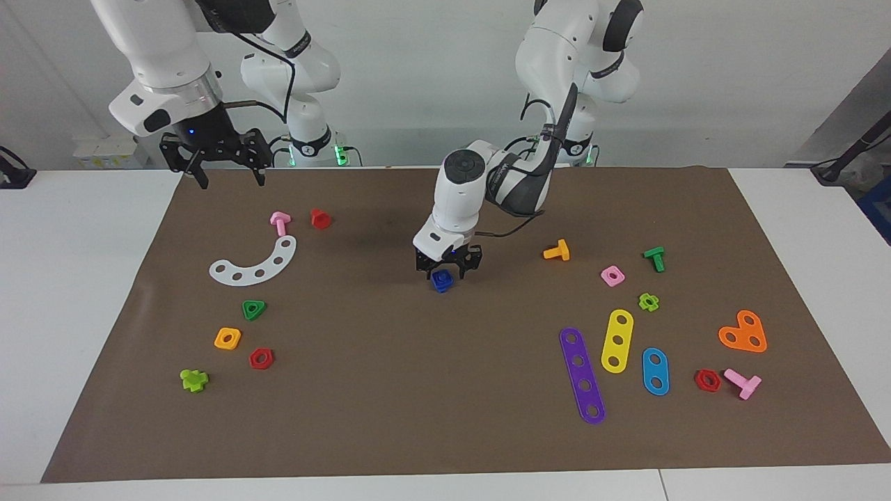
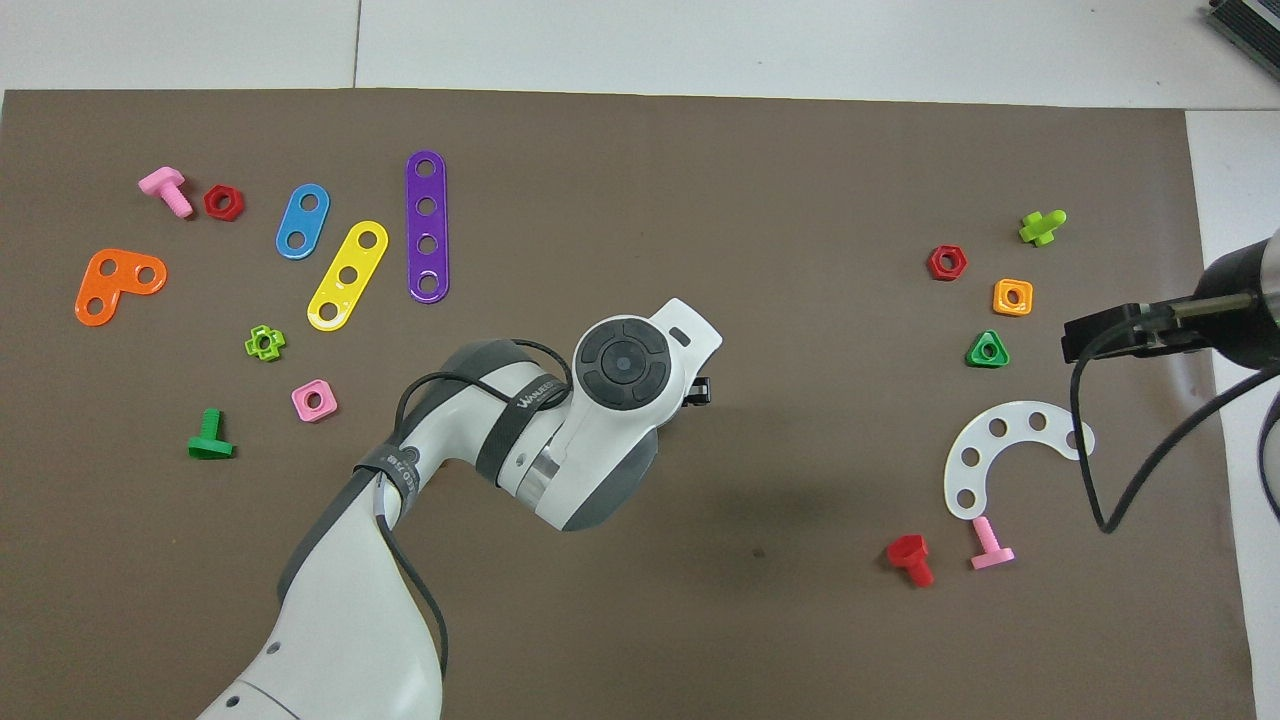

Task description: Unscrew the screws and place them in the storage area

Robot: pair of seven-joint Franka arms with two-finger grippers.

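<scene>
Where the right gripper [image 1: 223, 167] hangs in the facing view, above the worktop [image 1: 431, 390] edge at the right arm's end, its jaws spread and empty, that arm waits, probably to leave the middle free. Below it lie a pink bolt [image 1: 280, 223] and white curved plate [image 1: 255, 262], nuts grouped beside them. At mid-mat the left gripper [image 1: 448, 267] is low over the blue bolt [image 1: 442, 281], jaws straddling it; whether they pinch it I cannot tell. Strips [image 1: 617, 340] cluster toward the left arm's end.
</scene>
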